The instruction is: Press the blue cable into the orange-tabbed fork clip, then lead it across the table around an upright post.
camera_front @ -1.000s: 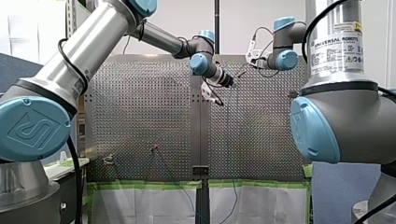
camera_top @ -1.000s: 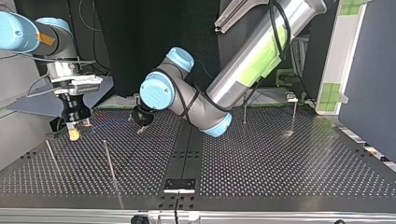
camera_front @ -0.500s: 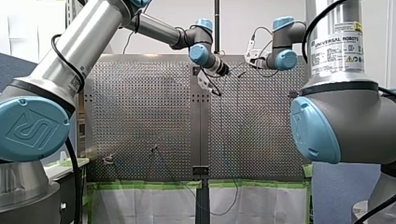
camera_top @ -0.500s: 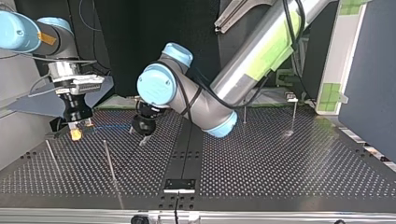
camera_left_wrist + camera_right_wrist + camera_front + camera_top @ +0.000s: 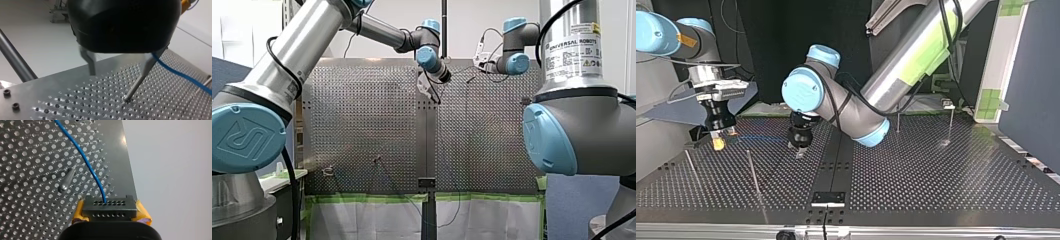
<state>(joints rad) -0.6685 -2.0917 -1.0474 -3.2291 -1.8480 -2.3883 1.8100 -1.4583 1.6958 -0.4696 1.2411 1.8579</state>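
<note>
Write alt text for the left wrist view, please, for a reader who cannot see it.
My left pincer, black with two metal fingers standing apart and nothing between them, hangs over the perforated table, both fingertips well above its surface. A blue cable runs across the table beside one finger.

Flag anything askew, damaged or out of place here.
Nothing stands out. The blue cable runs in a smooth curve over the perforated table into the black block held by my right gripper; no kink, damage or spill shows.
</note>
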